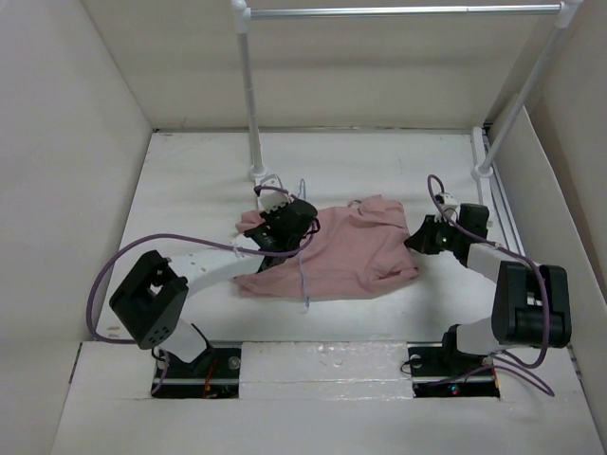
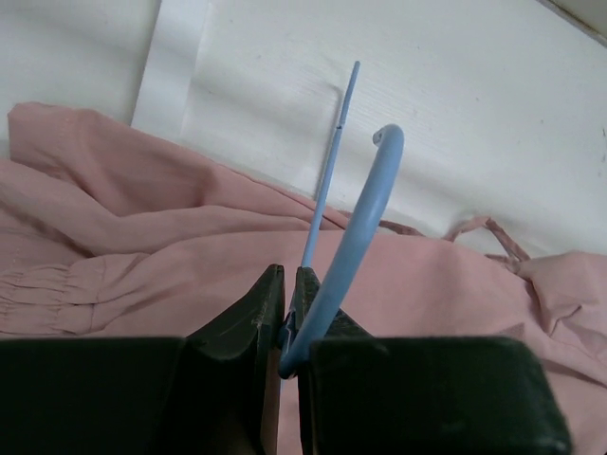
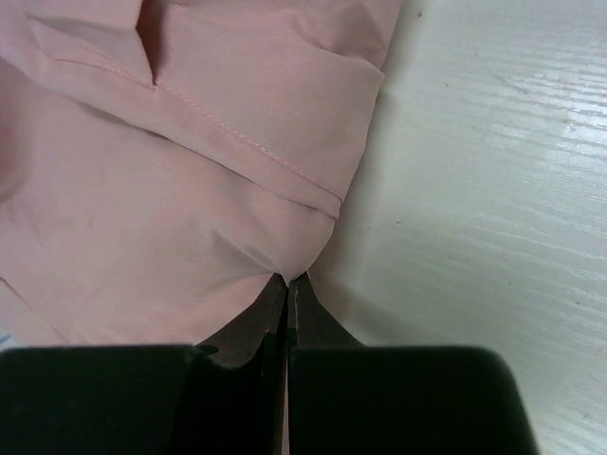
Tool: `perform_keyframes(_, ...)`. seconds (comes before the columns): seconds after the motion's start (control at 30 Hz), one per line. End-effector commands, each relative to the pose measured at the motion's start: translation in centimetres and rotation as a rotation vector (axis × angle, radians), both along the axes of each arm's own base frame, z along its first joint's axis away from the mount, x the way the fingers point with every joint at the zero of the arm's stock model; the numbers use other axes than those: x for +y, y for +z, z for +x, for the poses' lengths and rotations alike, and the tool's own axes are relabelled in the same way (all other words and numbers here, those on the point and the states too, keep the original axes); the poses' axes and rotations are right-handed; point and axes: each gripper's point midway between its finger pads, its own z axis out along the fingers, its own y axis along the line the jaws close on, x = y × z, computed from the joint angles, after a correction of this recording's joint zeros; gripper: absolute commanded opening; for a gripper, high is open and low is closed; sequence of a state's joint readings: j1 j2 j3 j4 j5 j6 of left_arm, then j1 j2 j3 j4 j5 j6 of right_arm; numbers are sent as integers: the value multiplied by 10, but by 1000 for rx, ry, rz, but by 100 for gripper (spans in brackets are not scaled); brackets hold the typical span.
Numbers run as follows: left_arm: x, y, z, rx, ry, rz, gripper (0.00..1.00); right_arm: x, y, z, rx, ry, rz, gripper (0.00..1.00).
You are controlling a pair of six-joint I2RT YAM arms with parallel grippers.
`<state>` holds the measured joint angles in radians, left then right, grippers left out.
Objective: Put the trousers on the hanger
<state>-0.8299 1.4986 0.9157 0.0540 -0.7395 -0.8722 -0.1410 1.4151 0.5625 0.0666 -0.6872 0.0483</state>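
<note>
Trousers (image 1: 332, 251): middle of your frame, long side left to right.
Hanger (image 2: 360, 232): across them, running top to bottom.
Left claw (image 1: 285, 223): squeezed on the hanger.
Right claw (image 1: 424, 237): pinching the trousers' right edge.

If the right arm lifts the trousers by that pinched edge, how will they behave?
Probably floppy: the trousers lie crumpled in soft folds, so they should drape and sag from the right gripper. Likely light: thin fabric. The pinch catches only a small edge, so it might slip out.
</note>
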Motion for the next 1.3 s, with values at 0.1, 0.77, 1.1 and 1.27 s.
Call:
perform_keyframes(0.1,-57,30,-13,-33,-133,8,0,10,11,12,-61,36,-29,0)
perform_keyframes(0.77,-93,94,3,-106,-51,-77,0,25,46,5,-105,71,-105,22)
perform_keyframes(1.1,-88,167,-2,-169,-71,-114,0,37,181,-25,-342,147,-196,65)
perform_keyframes(1.27,-91,243,-3,-226,-107,-150,0,90,246,-74,-425,281,-19,63)
